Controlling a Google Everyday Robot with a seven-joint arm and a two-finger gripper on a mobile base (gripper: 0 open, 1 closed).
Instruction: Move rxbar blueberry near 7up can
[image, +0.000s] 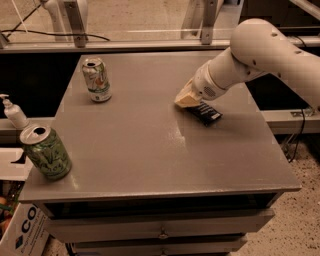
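Observation:
The rxbar blueberry (206, 113), a flat dark wrapper with white lettering, lies on the grey table (150, 150) right of centre. My gripper (184, 99) sits at the bar's upper left end, low over the table, and touches or covers that end. The white arm reaches in from the upper right. The 7up can (96, 80), silver-white with green and red-orange marks, stands upright at the table's far left, well apart from the bar and the gripper.
A wholly green can (46, 152) stands at the table's front left corner. A soap pump bottle (14, 114) stands beyond the left edge, with a cardboard box (20, 230) below it. Metal frame legs rise behind the table.

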